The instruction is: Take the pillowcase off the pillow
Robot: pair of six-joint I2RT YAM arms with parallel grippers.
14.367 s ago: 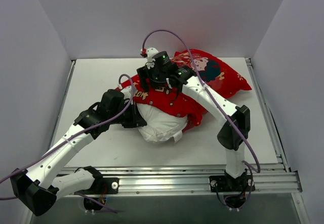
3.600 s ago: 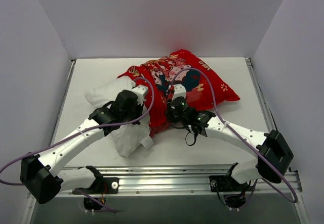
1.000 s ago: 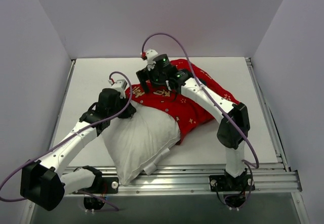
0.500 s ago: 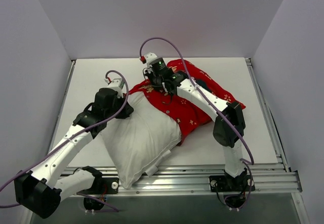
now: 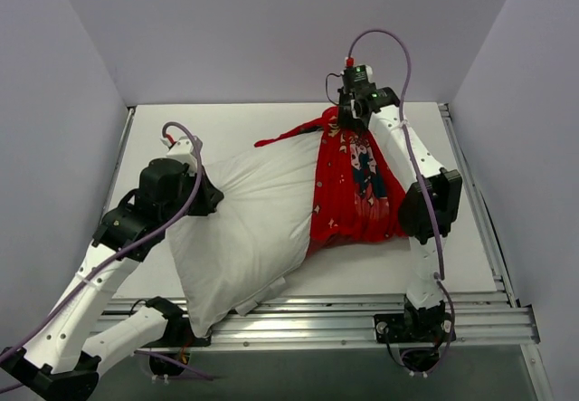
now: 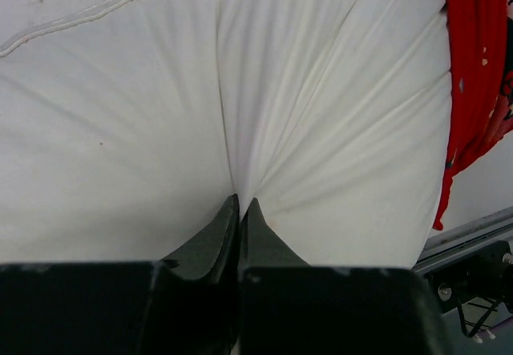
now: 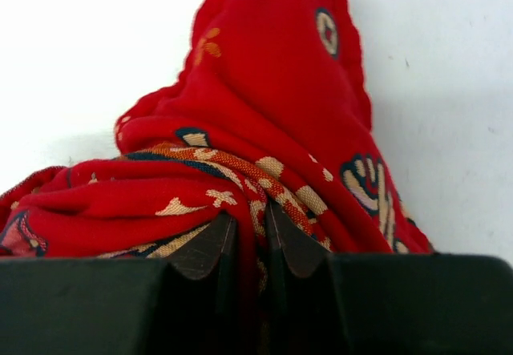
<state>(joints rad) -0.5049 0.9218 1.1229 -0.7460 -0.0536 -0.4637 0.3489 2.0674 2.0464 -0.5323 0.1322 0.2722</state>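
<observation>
The plump white pillow (image 5: 244,229) lies slantwise across the table's left half, with one corner over the front rail. My left gripper (image 5: 204,198) is shut on a pinch of its fabric at the left end; in the left wrist view the fingertips (image 6: 242,203) meet in a fold of the pillow (image 6: 321,90). The red printed pillowcase (image 5: 357,184) covers only the pillow's right end and hangs bunched from my right gripper (image 5: 347,120), raised at the back right. In the right wrist view that gripper (image 7: 250,223) is shut on gathered pillowcase (image 7: 264,106) cloth.
Aluminium rails run along the front edge (image 5: 362,315) and the right side (image 5: 472,193) of the white table (image 5: 181,134). White walls enclose the left, back and right. The right arm's elbow (image 5: 432,204) stands beside the pillowcase's right edge.
My right gripper shut on the pillowcase and swung to the back right, pulling it up and along. The left gripper drew the pillow leftward. Much more white pillow is bare.
</observation>
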